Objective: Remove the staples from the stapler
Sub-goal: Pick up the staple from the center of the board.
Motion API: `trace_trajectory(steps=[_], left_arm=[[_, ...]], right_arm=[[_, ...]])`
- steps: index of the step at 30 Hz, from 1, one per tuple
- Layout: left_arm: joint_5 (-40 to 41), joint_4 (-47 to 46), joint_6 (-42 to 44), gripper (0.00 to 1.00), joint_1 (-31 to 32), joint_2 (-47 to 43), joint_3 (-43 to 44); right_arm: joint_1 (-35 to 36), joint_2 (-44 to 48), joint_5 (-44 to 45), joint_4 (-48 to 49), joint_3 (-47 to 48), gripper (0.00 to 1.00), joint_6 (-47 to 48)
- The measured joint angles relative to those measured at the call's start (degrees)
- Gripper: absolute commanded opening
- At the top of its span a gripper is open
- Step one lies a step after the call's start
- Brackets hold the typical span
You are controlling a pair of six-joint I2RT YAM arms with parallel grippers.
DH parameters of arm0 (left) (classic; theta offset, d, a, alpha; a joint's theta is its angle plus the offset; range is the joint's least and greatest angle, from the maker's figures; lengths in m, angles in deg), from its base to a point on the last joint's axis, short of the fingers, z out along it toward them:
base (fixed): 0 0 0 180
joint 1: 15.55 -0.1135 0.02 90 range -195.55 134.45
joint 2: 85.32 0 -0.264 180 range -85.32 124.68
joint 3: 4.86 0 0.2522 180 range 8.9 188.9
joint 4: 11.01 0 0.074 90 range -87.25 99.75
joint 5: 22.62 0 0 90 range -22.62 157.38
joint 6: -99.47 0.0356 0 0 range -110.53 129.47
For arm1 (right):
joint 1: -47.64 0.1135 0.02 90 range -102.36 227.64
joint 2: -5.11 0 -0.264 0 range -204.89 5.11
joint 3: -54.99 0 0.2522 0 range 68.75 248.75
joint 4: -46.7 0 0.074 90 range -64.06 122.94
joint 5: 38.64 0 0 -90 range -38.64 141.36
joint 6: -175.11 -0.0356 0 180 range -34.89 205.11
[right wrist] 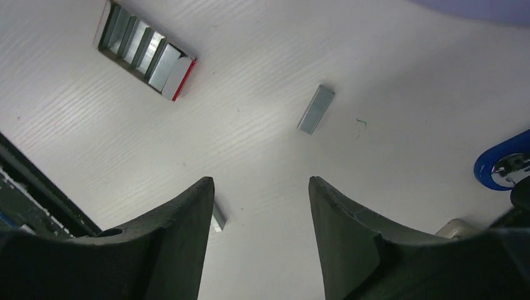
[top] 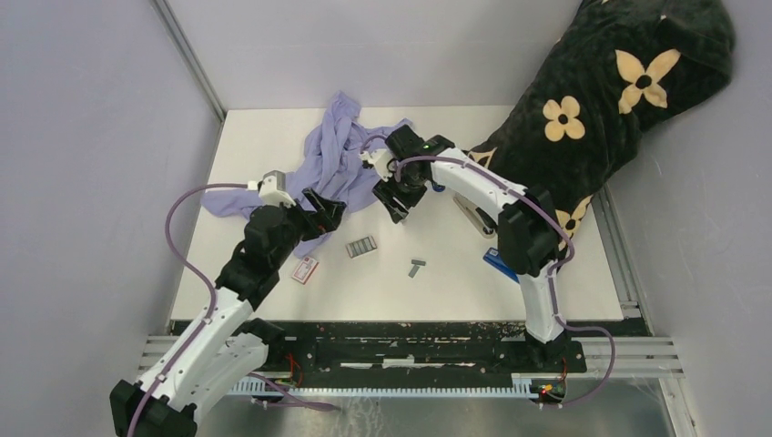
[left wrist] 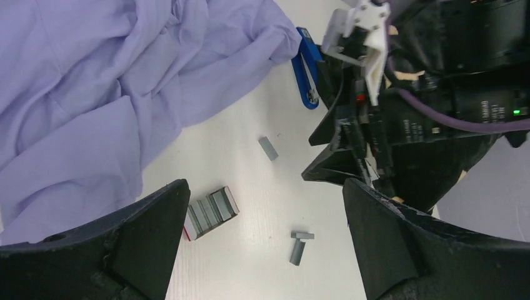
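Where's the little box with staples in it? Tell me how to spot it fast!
Find the purple cloth at the back of the white table. Just in front of it, toward the arms, lies the box. It alone holds silver strips packed side by side, with a red edge; the loose staples to its right lie bare.

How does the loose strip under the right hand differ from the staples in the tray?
The loose strip is a single piece, while the tray staples are several strips packed side by side. The loose strip lies alone on the bare table, whereas the tray staples sit inside a red-edged tray. Both are silver-grey metal, and neither is gripped.
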Motion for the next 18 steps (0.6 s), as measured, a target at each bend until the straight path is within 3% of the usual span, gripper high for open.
trace_trajectory(steps=[7, 18], left_arm=[[4.81, 0.48, 0.17, 0.99, 0.00, -6.29, -2.75], [6.69, 0.68, 0.17, 0.99, 0.02, -6.80, -3.82]], right_arm=[[2.95, -8.87, 9.42, -2.14, 7.91, 0.59, -3.13], [3.23, -18.01, 15.74, -4.28, 15.74, 0.46, -4.76]])
